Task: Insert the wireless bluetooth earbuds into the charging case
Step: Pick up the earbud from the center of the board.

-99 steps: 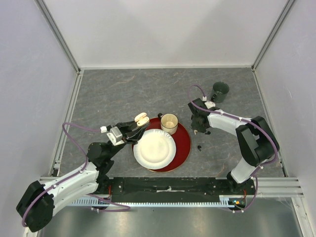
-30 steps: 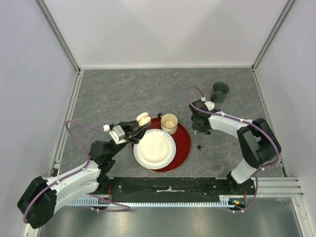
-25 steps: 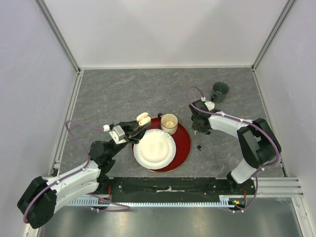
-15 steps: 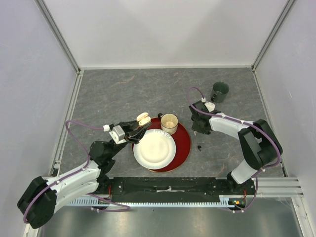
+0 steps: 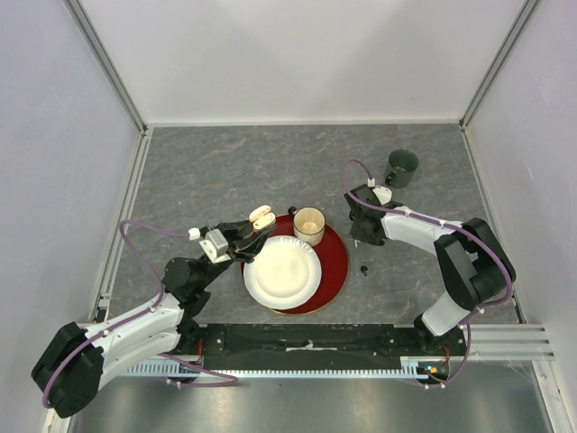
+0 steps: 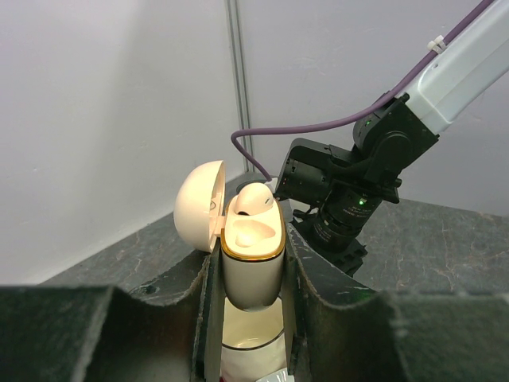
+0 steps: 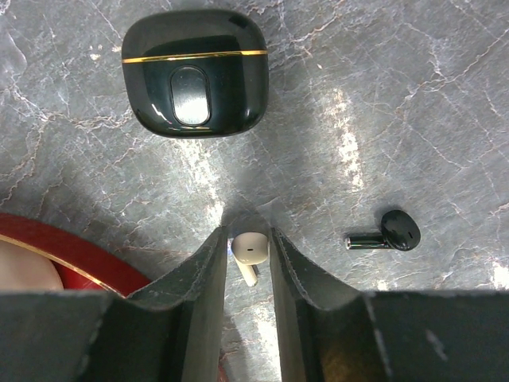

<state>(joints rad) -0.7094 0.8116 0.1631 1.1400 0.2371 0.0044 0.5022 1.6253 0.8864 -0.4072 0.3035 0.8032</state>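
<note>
My left gripper (image 5: pixel 253 228) is shut on an open white charging case (image 5: pixel 261 216) with a gold rim and holds it above the red tray's far left edge. In the left wrist view the case (image 6: pixel 253 267) stands upright between the fingers, lid swung left, with one white earbud (image 6: pixel 255 199) seated in it. My right gripper (image 5: pixel 363 238) is low over the table, right of the tray. In the right wrist view its open jaws (image 7: pixel 250 239) straddle a white earbud (image 7: pixel 250 251). A black earbud (image 7: pixel 387 233) lies to its right on the table (image 5: pixel 364 269). A closed black case (image 7: pixel 193 73) lies just beyond.
A red tray (image 5: pixel 339 262) holds a white paper plate (image 5: pixel 282 271) and a cream mug (image 5: pixel 309 224). A dark cup (image 5: pixel 402 167) stands at the back right. Walls and rails bound the grey table (image 5: pixel 225 171).
The right arm has shifted slightly away from the tray's edge. The left arm with the open case has stayed in place.
</note>
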